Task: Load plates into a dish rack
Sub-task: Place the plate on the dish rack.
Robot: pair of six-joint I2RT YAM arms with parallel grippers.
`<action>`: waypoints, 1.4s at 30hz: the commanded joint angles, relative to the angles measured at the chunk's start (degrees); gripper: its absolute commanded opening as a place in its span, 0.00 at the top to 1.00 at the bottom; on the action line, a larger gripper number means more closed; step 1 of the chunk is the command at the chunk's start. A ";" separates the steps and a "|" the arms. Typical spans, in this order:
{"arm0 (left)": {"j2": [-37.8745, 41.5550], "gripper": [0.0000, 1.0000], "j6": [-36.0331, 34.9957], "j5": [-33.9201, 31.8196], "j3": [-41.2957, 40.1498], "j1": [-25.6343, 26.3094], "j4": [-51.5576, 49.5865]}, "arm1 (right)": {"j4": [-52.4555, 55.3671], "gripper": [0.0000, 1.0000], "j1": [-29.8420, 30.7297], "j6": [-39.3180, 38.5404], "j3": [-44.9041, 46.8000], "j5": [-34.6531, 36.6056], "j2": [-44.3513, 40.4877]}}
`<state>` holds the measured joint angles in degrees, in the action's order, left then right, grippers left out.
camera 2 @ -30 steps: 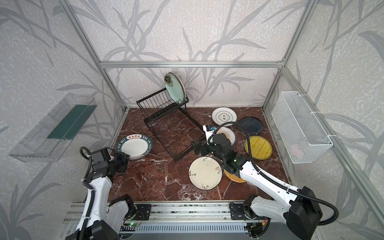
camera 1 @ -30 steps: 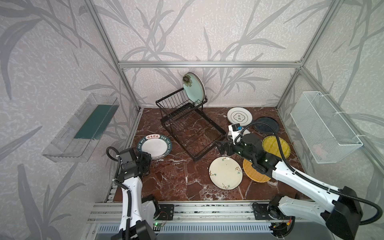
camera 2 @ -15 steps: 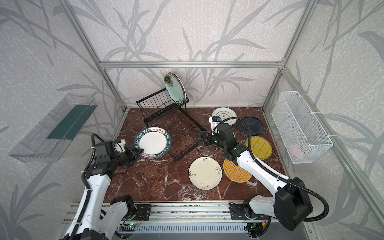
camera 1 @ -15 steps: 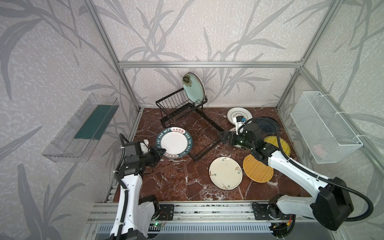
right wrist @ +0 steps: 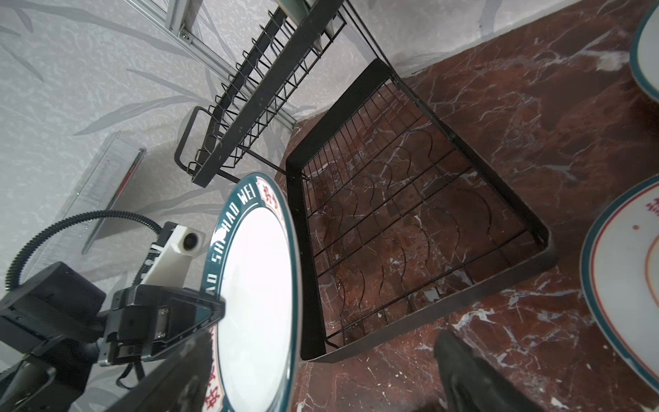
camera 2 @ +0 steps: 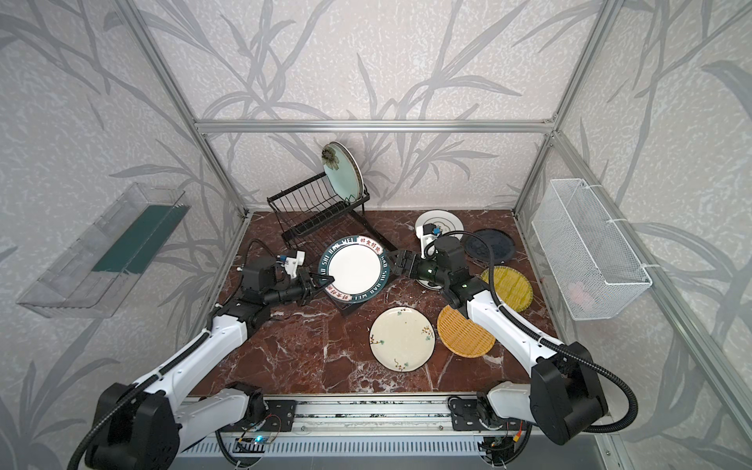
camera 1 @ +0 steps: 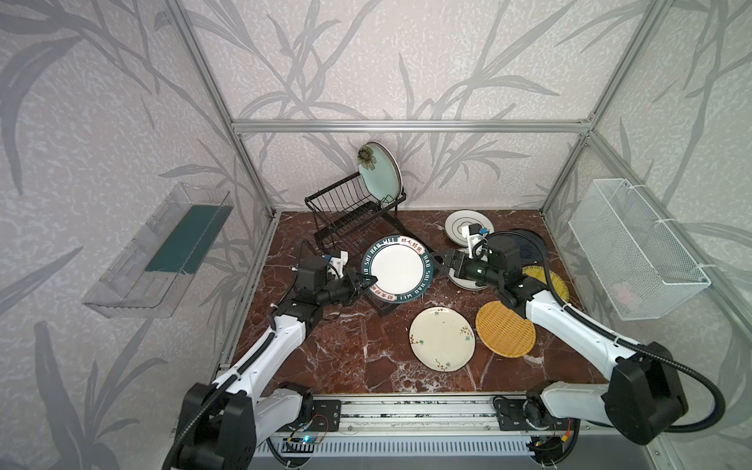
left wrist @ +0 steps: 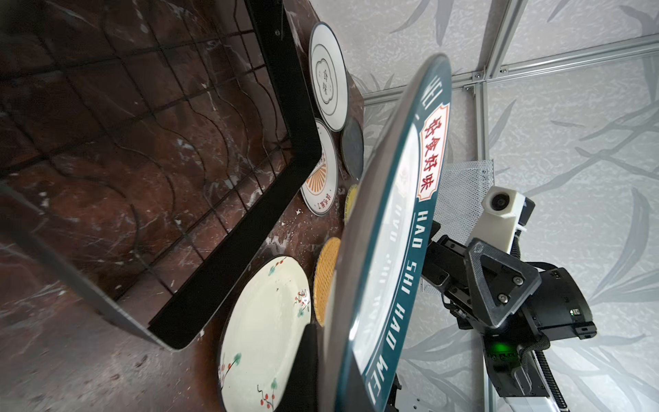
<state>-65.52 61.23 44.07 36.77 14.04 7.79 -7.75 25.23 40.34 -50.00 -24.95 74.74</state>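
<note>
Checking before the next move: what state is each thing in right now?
Teal-rimmed white round plate: held in the air, gripped at its rim.
Left hand: shut on that plate.
Right hand: open, at that plate's opposite rim.
Pale green round plate: upright in black wire dish rack.
Cream floral plate: flat on table.

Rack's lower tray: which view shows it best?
Right wrist: nearly the whole tray shows, grid and rim clear. Left wrist shows part of it, close up. In both top views the plate covers much of it.
</note>
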 commanded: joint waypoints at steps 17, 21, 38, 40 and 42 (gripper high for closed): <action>-7.06 1.00 6.09 -2.86 2.42 5.64 19.60 | -6.95 0.56 0.75 14.16 4.17 1.89 -0.35; -7.51 1.00 6.06 -3.96 1.99 5.89 19.72 | -10.88 0.62 1.88 17.59 6.31 4.28 -0.86; -9.67 1.00 4.02 -4.84 0.86 6.04 19.90 | -13.02 1.00 9.37 21.81 10.86 21.69 -6.86; -8.84 0.90 2.80 -5.19 0.78 5.76 18.25 | -12.33 1.00 9.43 20.59 9.97 22.79 -7.37; -7.29 0.55 2.03 -5.90 0.24 4.98 16.74 | -10.32 1.00 9.44 18.68 8.74 24.69 -8.13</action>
<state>-75.26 63.83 39.18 37.12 20.12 25.76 -17.28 34.68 62.11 -39.35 -5.78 69.28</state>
